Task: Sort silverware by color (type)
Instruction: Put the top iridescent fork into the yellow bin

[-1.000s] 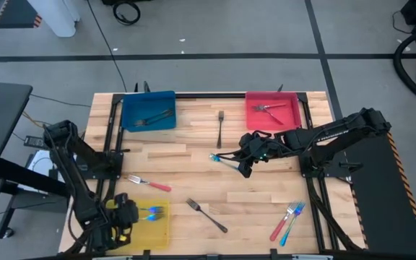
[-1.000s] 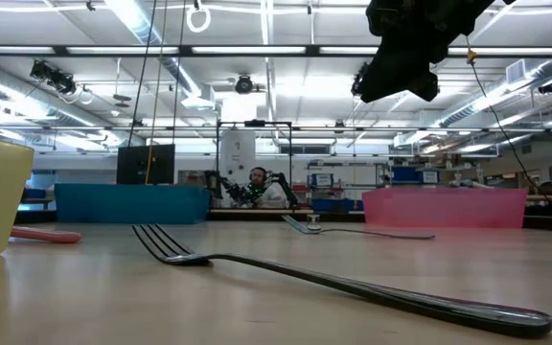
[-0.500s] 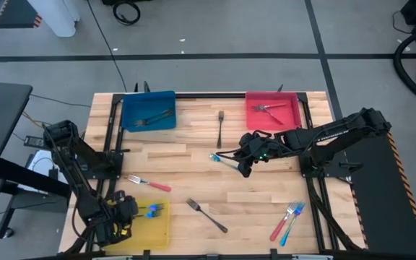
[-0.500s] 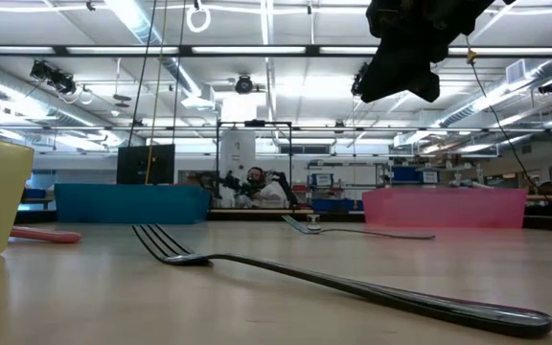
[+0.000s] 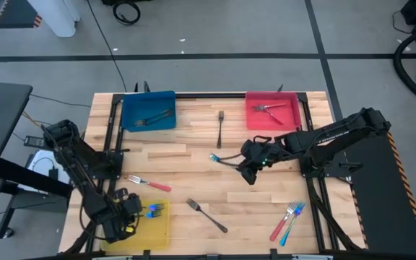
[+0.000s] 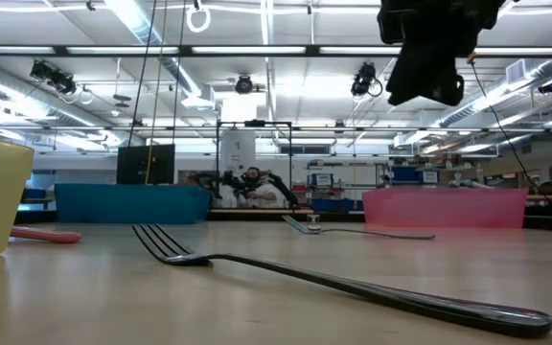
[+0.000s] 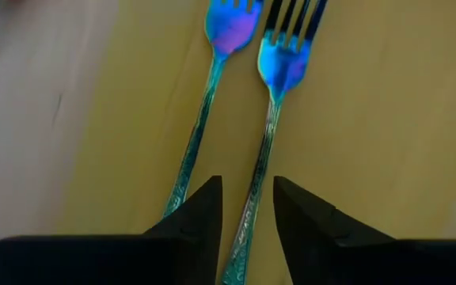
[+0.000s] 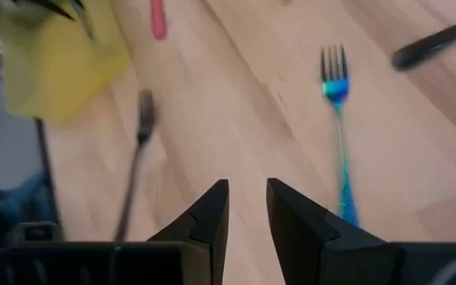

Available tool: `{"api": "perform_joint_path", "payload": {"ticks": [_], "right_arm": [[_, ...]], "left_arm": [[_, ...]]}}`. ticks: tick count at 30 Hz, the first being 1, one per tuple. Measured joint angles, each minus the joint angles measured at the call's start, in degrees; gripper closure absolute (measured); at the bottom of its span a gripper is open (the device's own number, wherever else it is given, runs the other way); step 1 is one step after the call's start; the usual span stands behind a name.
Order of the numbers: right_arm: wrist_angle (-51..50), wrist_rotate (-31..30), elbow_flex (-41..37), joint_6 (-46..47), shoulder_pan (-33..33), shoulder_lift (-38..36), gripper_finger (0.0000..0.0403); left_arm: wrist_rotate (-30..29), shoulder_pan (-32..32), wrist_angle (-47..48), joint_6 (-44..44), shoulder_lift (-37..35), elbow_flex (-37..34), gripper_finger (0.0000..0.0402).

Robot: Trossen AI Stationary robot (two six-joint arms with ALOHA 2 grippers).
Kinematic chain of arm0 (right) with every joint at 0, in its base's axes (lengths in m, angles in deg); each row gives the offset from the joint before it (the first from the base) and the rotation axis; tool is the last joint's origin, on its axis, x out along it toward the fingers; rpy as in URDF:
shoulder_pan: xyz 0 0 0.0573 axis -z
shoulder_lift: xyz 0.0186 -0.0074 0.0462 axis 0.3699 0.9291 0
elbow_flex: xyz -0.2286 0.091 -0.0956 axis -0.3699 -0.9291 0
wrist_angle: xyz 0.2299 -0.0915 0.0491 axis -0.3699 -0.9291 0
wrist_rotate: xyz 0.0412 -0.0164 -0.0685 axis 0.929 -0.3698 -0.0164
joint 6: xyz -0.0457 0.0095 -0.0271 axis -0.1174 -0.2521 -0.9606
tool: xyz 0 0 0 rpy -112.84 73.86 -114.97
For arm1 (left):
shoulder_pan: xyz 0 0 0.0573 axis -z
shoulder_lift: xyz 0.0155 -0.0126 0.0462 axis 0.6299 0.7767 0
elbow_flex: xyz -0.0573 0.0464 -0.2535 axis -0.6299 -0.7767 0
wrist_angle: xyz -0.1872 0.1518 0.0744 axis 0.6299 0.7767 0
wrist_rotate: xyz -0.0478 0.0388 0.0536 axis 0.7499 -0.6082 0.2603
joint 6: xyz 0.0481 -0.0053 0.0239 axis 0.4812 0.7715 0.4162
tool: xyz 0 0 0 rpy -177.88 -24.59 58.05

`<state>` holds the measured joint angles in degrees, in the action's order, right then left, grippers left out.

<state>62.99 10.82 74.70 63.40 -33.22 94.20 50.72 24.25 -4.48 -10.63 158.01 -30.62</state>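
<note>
My left gripper (image 5: 130, 214) hangs low over the yellow tray (image 5: 149, 230), open. Two blue forks (image 5: 154, 210) lie flat in that tray, side by side. In the left wrist view, my fingers (image 7: 248, 210) stand on either side of one fork's handle (image 7: 261, 158) without touching it. My right gripper (image 5: 245, 172) hovers above mid-table, narrowly open and empty. A blue fork (image 5: 224, 159) lies flat on the wood just to its left. That fork also shows in the right wrist view (image 8: 337, 119).
The blue tray (image 5: 148, 119) holds dark forks. The red tray (image 5: 273, 119) holds red-handled pieces. Loose on the wood lie a dark fork (image 5: 220, 128), a red-handled fork (image 5: 149, 183), another dark fork (image 5: 208, 215), and a red and a blue fork (image 5: 287, 220) at near right.
My right gripper has gone a little toward the table's near edge, still beside the blue fork, which stays where it lay. My left gripper has shifted slightly over the yellow tray; the two forks there lie still.
</note>
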Motion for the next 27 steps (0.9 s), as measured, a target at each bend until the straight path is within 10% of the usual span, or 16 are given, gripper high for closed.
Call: {"api": "perform_joint_path", "payload": {"ticks": [9, 27], "right_arm": [[-3.31, -13.13, 0.0, -9.07, 0.39, 0.0, 0.0307], [9.49, -14.71, -5.8, -20.62, 5.81, 0.04, 0.0307]], "left_arm": [[-0.08, -8.28, 1.31, 8.77, 0.0, 4.35, 0.0287], [-11.85, -21.43, 3.12, 31.54, -0.02, 13.42, 0.0287]]}}
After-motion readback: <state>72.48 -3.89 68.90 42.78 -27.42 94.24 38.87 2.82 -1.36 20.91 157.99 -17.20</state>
